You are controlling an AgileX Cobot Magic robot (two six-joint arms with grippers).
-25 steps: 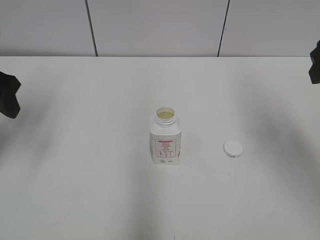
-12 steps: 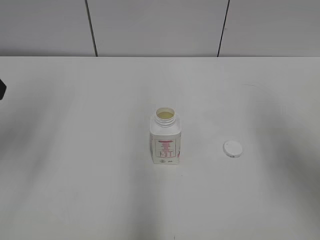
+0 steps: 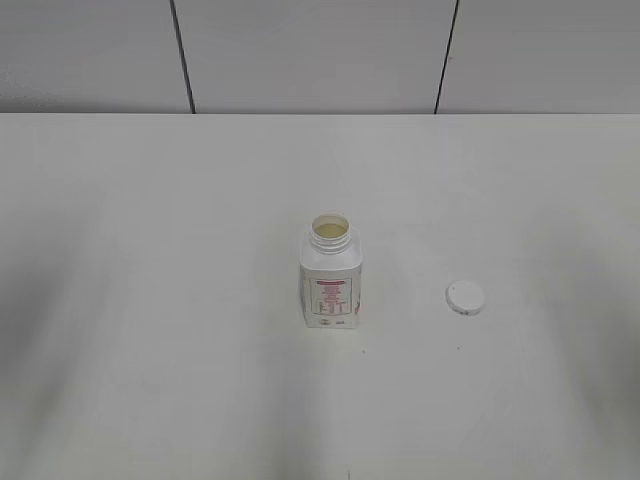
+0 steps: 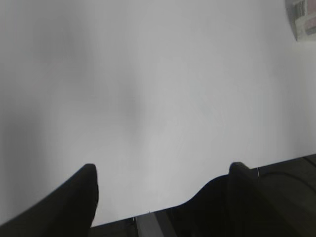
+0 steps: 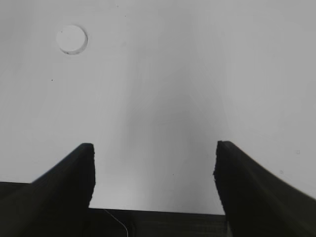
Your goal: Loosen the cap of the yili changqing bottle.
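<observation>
The yili changqing bottle [image 3: 330, 280] stands upright in the middle of the white table, its neck uncovered and yellowish inside. Its white cap [image 3: 466, 297] lies flat on the table to the right of it. In the right wrist view the cap [image 5: 72, 39] shows at the upper left, far from my right gripper [image 5: 154, 148], which is open and empty. My left gripper [image 4: 163, 170] is open over bare table near its front edge; a sliver of the bottle [image 4: 302, 17] shows at the top right corner. Neither gripper appears in the exterior view.
The white table [image 3: 150, 300] runs back to a grey panelled wall [image 3: 310, 50]. Both wrist views show the table's near edge [image 5: 158, 210] just below the fingers.
Both arms have drawn back out of the exterior view: the left one off the left edge, the right one off the right edge. Bottle and cap have not moved.
</observation>
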